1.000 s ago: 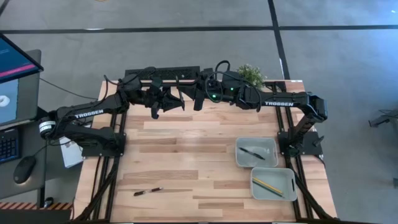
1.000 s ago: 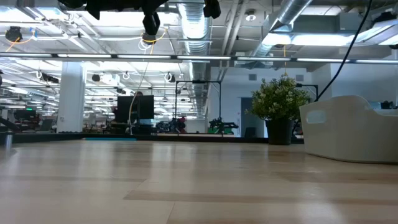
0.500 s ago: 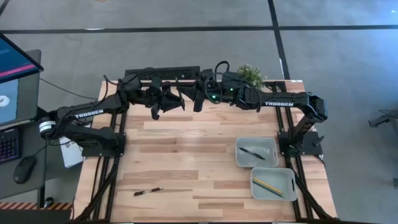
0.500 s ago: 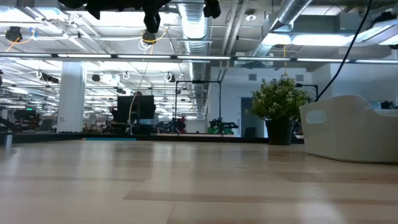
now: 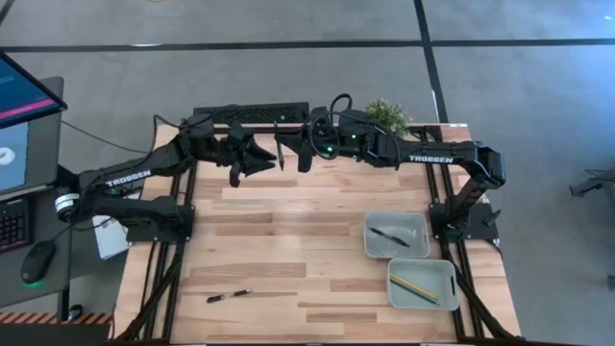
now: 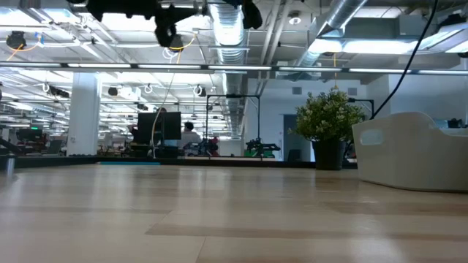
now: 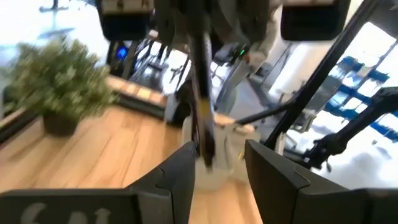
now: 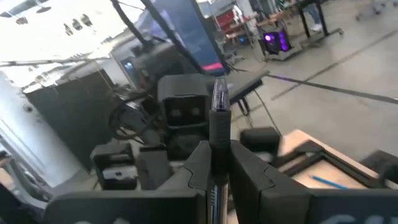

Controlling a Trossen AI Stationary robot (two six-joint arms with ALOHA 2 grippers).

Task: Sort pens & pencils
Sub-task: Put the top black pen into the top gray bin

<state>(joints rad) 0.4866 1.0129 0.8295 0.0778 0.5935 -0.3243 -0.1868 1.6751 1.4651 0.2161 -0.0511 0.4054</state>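
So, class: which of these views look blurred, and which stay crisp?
Left wrist view: smeared with motion blur, plant and background soft. Right wrist view: pen in the right pincer is sharp, room behind soft. High view: crisp, pen on the table clear.

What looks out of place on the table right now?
One black pen lies loose on the bare wood near the table's front edge, far from the two grey trays, one holding a pen, the other a yellow pencil. The right gripper holds another pen upright.
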